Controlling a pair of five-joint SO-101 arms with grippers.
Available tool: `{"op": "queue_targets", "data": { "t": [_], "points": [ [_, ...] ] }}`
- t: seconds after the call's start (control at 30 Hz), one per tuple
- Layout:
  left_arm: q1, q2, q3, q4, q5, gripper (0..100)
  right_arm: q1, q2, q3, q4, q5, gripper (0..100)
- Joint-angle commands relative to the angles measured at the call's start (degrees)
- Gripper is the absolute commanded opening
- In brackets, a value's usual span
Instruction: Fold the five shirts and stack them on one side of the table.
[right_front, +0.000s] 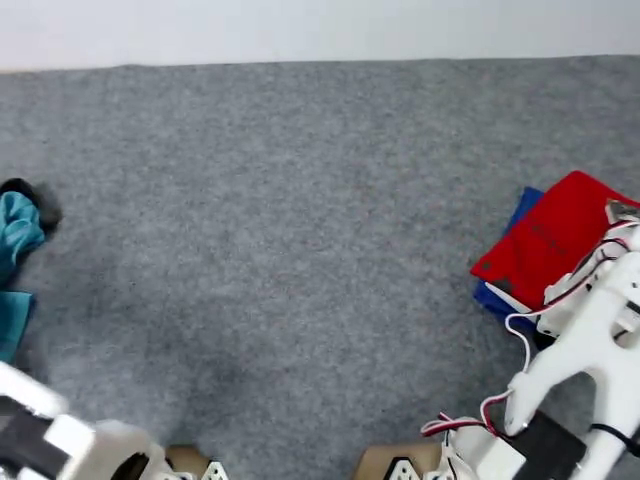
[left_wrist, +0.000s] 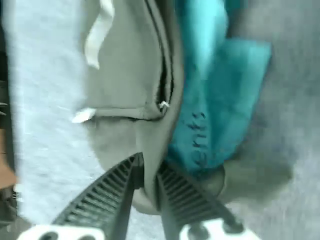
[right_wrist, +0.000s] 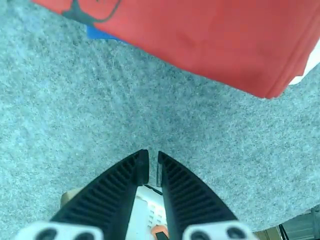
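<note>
Grey felt covers the table (right_front: 300, 200). On its right side we see a folded red shirt (right_front: 555, 240) lying on top of a blue shirt (right_front: 524, 208), with blue edges sticking out from under it. A thin white edge (right_front: 512, 298) shows between the two; we cannot tell what it is. The right arm (right_front: 590, 350) stands just beside this stack, partly over its near corner. The right gripper (right_wrist: 153, 157) has its fingers pressed together with nothing between them, and it hangs over bare felt near the red shirt's edge.

At the table's left edge we see a crumpled teal shirt (right_front: 15, 235), unfolded, with a small dark thing (right_front: 20, 190) touching it on the far side. The left arm (right_front: 50, 440) is at the near left corner. The left gripper (left_wrist: 148, 170) has its fingers nearly together, pinching a fold of a grey shirt (left_wrist: 120, 75). That grey shirt lies loose, its collar and white label (left_wrist: 97, 32) showing. The teal shirt lies against it, some dark print visible on the cloth.
</note>
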Motion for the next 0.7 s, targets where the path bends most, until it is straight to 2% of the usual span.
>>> {"op": "queue_targets", "data": {
  "t": [0.0, 0.1, 0.2, 0.37, 0.47, 0.53, 0.67],
  "points": [
    [5.1, -11.8, -6.0, 1.5, 10.3, 0, 0.5, -2.3, -0.7, 2.4, -0.5, 3.5],
    [11.0, -20.3, -8.4, 1.5, 20.6, 0, 0.5, -2.3, -0.7, 2.4, -0.5, 3.5],
    [20.0, -28.7, -10.0, 1.4, 31.8, 0, 0.7, -2.9, -0.7, 2.4, -0.5, 3.5],
    [44.3, -39.3, -10.1, -0.9, 45.3, 0, 0.4, -7.3, -0.5, 2.4, -0.3, 3.5],
    [60.3, -40.9, -8.9, -1.7, 49.7, 0, 0.4, -9.2, -0.5, 2.4, -0.3, 3.5],
    [68.5, -40.9, -6.3, -1.7, 51.0, 0, 0.4, -10.2, -0.5, 2.4, -0.3, 3.5],
    [78.3, -40.9, 3.8, -2.1, 51.4, 0, 0.4, -11.5, -0.5, 2.4, -0.3, 3.5]
  ]
}}
